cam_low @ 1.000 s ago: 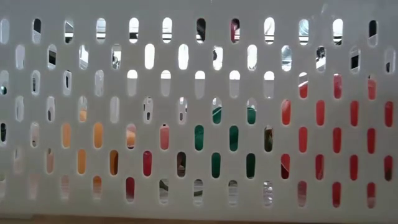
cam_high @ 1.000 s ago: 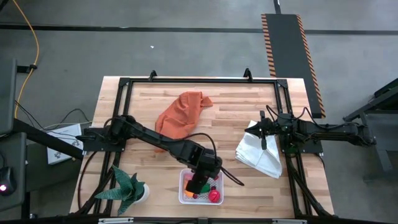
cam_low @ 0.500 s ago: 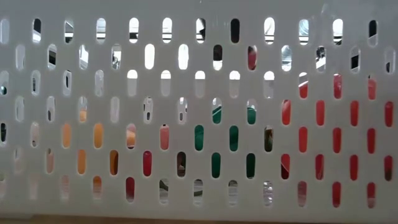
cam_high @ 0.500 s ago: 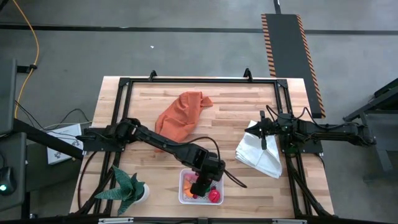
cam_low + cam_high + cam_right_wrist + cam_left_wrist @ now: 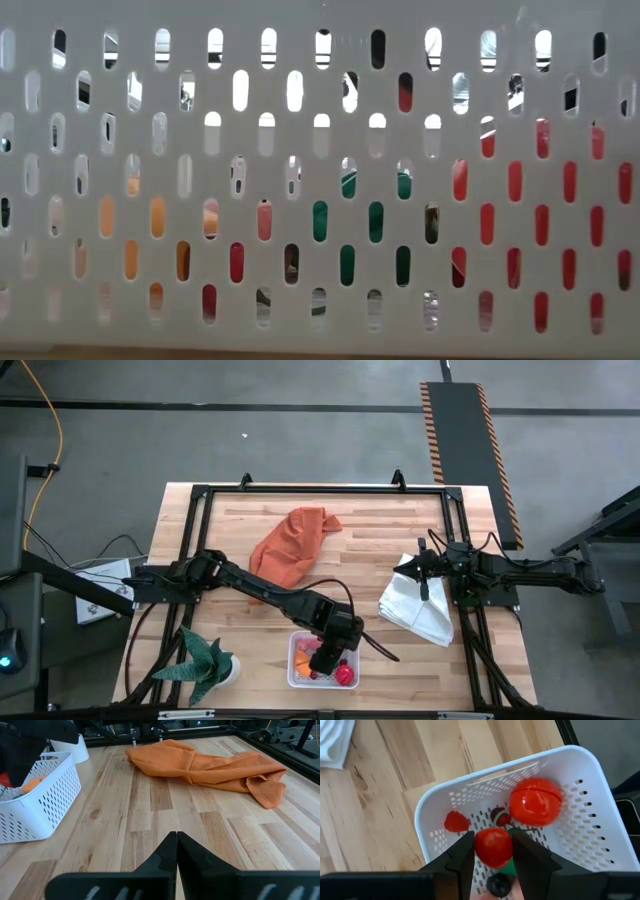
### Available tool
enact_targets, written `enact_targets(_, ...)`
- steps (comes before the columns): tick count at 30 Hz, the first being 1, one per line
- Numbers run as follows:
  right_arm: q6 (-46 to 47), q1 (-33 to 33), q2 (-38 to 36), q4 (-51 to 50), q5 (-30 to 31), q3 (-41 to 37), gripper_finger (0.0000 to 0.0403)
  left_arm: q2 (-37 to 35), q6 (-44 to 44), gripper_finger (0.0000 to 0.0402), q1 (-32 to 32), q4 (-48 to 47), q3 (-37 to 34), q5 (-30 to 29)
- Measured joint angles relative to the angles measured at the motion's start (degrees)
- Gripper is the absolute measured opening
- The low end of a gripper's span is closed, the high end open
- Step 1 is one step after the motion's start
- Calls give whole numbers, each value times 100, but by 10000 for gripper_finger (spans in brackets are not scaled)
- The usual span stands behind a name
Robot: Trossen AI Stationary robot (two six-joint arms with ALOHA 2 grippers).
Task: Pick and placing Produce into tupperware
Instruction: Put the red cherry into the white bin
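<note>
The tupperware is a white perforated basket [image 5: 296, 647] near the table's front edge; its wall [image 5: 320, 180] fills the low view. In it lie a big red tomato [image 5: 535, 802], a small red strawberry [image 5: 456, 821], a dark cherry [image 5: 500, 815] and green and dark pieces. My left gripper [image 5: 492, 845] hangs over the basket [image 5: 495, 767], shut on a small round red piece of produce [image 5: 493, 847]. At the table's right side, my right gripper [image 5: 176, 836] rests shut, holding nothing. My left gripper pinches the small round red piece by its two opposite sides [image 5: 479, 847] between its two fingers [image 5: 465, 852]. The fingers slant steeply down from above. The piece is lifted clear, over the produce lying in the basket.
An orange cloth [image 5: 295, 545] lies at the far middle of the table, and a white folded cloth [image 5: 418, 605] under my right arm. A green plant in a white pot [image 5: 210, 665] stands at the front left. A black frame runs around the tabletop.
My left gripper has sunk toward the basket, still shut on the red piece. Through the slots of the basket wall in the low view the piece shows lower than before.
</note>
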Motion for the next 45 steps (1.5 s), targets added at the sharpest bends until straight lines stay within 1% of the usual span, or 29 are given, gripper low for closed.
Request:
enact_targets(6,0,-1,0,0,2,0,0,18,0,113,3,45,-1,-102)
enact_targets(10,0,-2,0,2,0,0,0,103,-2,113,4,48,-13,-54)
enact_targets(12,0,0,0,2,0,0,0,161,-2,113,2,245,9,-43)
enact_targets(18,0,-2,4,2,1,0,0,262,-47,113,2,257,9,-33)
enact_targets(20,0,-2,4,0,2,0,0,308,-50,113,2,134,-13,-14)
enact_targets(24,0,-2,4,1,2,0,0,334,-59,113,2,283,9,5)
enact_targets(33,0,-2,4,2,0,0,0,365,-66,113,2,238,-2,16)
enact_targets(38,0,0,4,2,2,0,0,365,-61,114,48,243,-2,197)
enact_targets(41,0,-1,4,2,0,0,0,365,-68,131,77,253,-2,296)
enact_targets(45,0,-2,4,0,2,0,0,363,-75,174,83,258,-2,263)
